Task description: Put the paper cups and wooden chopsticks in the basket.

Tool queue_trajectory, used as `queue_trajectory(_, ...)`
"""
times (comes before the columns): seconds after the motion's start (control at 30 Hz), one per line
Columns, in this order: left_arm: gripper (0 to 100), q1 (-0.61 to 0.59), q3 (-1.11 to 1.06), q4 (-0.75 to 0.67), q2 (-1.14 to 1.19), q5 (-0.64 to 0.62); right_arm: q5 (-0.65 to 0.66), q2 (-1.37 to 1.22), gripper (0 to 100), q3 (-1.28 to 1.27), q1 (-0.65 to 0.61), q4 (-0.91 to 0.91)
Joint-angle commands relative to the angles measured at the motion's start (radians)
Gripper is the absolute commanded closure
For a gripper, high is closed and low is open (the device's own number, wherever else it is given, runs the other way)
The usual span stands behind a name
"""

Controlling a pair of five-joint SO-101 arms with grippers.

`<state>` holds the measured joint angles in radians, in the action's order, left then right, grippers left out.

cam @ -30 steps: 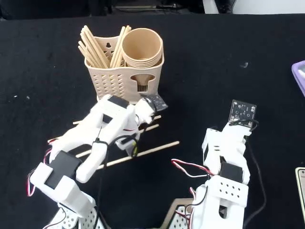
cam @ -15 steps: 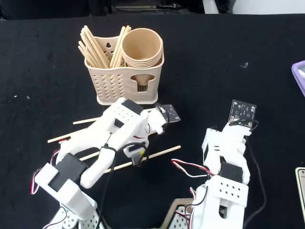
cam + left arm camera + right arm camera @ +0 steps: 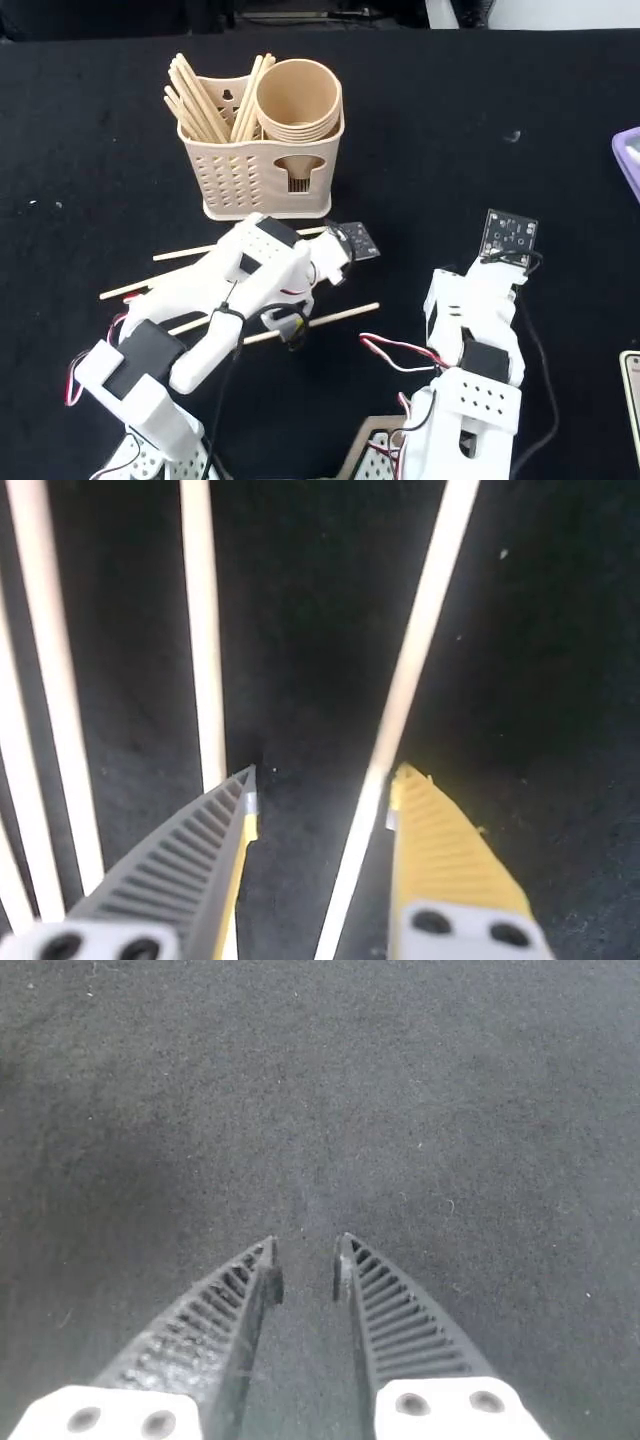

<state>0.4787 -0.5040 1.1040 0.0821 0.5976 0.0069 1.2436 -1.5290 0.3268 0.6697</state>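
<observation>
At 6 o'clock from the basket (image 3: 265,180), the left gripper (image 3: 320,780) has shifted over a loose chopstick (image 3: 405,695). Its jaws are wide apart astride it, gripping nothing; closing looks next.

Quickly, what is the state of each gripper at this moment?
Left gripper: open, straddling one pale wooden chopstick on the black table, not gripping it.
Right gripper: slightly open, empty.

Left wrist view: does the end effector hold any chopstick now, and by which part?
Nothing is held yet. The left end effector is open, with one finger on each side of a chopstick that lies on the table.
</observation>
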Motion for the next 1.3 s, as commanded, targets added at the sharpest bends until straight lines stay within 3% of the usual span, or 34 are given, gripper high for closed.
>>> queue_trajectory(0.0,80,-0.004,0.081,0.069,-0.023,0.009,0.012,0.024,90.2,0.033,-0.011,-0.025)
queue_trajectory(0.3,88,-0.022,0.196,0.135,-0.021,0.011,0.012,0.024,90.2,0.033,-0.011,-0.023)
queue_trajectory(0.63,78,-0.145,0.203,0.091,-0.011,0.048,0.012,0.024,90.1,0.033,-0.011,-0.023)
queue_trajectory(1.0,78,-0.15,0.206,0.095,-0.009,0.049,0.012,0.024,90.1,0.033,-0.011,-0.023)
queue_trajectory(1.27,78,-0.084,0.054,0.011,-0.009,0.046,0.012,0.024,90.1,0.033,-0.011,-0.023)
